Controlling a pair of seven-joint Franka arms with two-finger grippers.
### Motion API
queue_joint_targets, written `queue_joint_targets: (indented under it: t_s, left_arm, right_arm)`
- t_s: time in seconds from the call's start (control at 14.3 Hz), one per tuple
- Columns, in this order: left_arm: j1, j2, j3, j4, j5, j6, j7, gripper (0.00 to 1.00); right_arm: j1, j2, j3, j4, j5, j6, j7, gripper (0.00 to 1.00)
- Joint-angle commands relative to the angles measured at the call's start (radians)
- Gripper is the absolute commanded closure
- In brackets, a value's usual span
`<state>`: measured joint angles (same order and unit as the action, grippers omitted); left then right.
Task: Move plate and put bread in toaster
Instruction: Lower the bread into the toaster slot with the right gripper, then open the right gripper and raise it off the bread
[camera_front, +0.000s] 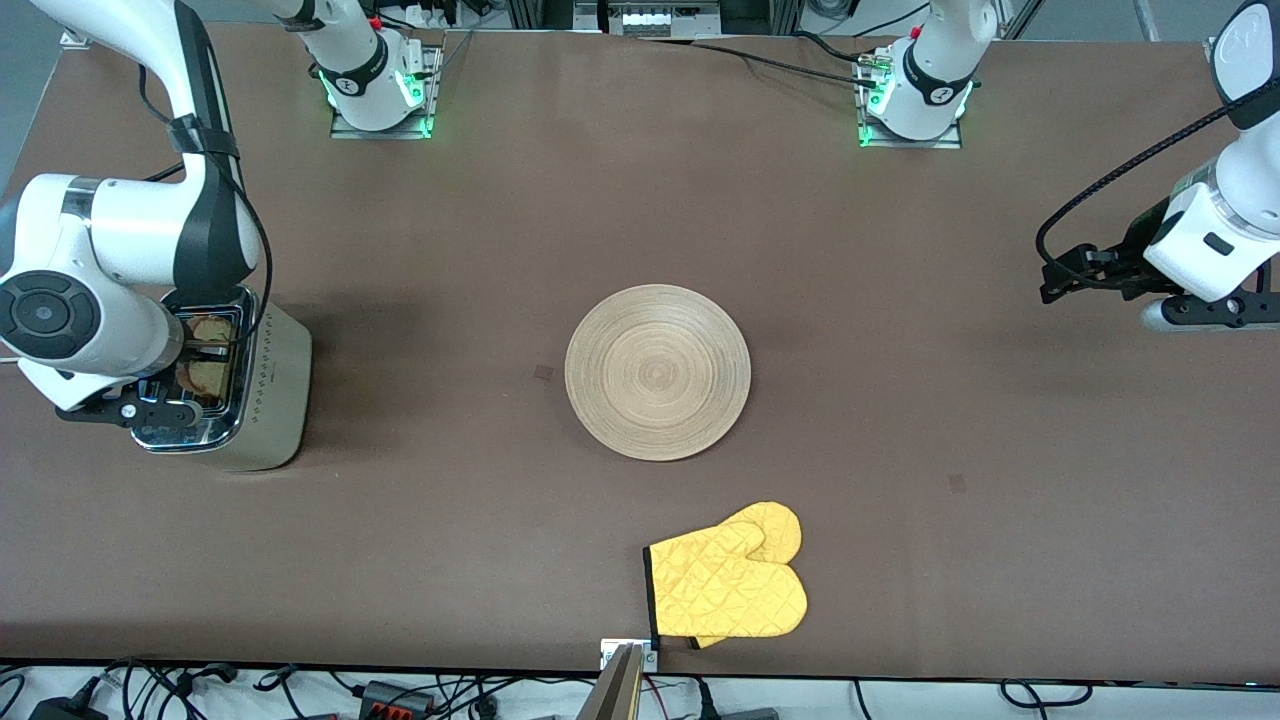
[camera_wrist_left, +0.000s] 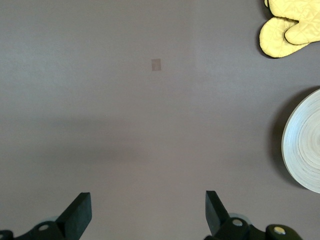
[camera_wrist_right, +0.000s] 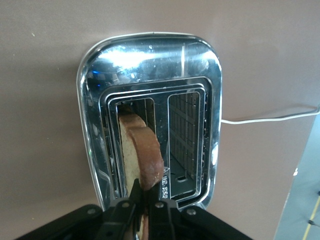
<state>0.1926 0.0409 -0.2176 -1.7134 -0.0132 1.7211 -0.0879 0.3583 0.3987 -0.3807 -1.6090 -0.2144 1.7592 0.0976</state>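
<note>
Bread (camera_wrist_right: 142, 150) in toaster (camera_front: 262, 400) slot at the right arm's end; plate (camera_front: 657, 372) mid-table.

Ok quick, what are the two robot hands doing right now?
Left gripper: open, empty, waiting over bare table.
Right gripper: shut on the bread, which is partly down in a slot of the toaster.

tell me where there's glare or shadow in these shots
Right wrist view: bright glare on the toaster top, the bread slot dark. Front view: soft arm shadows on the table beside the toaster. Left wrist view: plate rim washed pale, a faint shadow band across the table.
</note>
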Motion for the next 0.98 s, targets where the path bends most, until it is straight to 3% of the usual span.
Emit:
queue_joint_targets:
  t_s: [0.0,0.7,0.91]
  left_arm:
    - [0.01,-0.013,-0.008,0.006,0.016,-0.021,0.019,0.0]
    - [0.01,-0.015,-0.008,0.006,0.016,-0.025,0.017,0.0]
    - [0.011,-0.013,-0.008,0.006,0.016,-0.029,0.019,0.0]
  right_arm:
    - [-0.053,-0.023,0.009,-0.014,0.105,-0.015,-0.042,0.0]
    - [-0.024,-0.069,0.013,0.196,0.159,-0.107,-0.102,0.0]
    - [-0.029,-0.092,0.005,0.204,0.259,-0.142,-0.099,0.0]
